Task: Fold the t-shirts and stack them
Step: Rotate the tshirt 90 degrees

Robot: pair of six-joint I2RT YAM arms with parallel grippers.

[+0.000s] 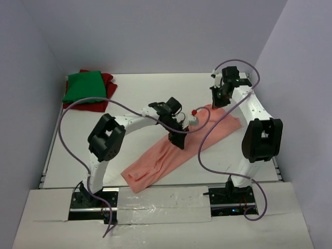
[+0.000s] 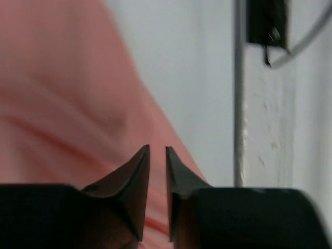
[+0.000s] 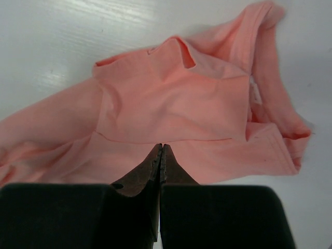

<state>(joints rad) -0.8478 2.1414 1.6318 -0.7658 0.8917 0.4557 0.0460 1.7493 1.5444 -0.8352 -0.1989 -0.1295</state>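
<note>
**Item: pink shirt, bunched; to be spread before folding**

Location. The pink shirt [image 1: 168, 155] lies on the desk [image 1: 140, 91] as a long rumpled strip. It runs slantwise from near the middle of the near edge up toward the right edge. The right wrist view shows its collar end [image 3: 174, 104] creased and partly doubled over.

Stack. The green shirt [image 1: 83, 86] sits folded on the red shirt [image 1: 106, 79] at the far-left corner, well apart from the pink shirt.

Left gripper [image 1: 179, 139]. Over the middle of the strip. The jaws stand a narrow slit apart [image 2: 157, 153], with no cloth seen between them; released.

Right gripper [image 1: 218, 99]. At the far, right-hand end of the strip. The tips are pressed together [image 3: 161, 148] above the cloth with nothing visibly pinched; clenched and empty.

Step, as judged. The garment looks unfit to fold as it lies, so flattening comes first.

Handling notes.
- Part the jaws wider before descending.
- Take a single layer at an outer edge, such as a shoulder or hem corner, not the heaped middle.
- Grip with both arms at opposite ends and draw apart evenly, low over the desk, so folds pull out rather than twist.
- Keep clear of the stack.

Risk. Soft cloth may drag, or a pinch may catch two layers.
</note>
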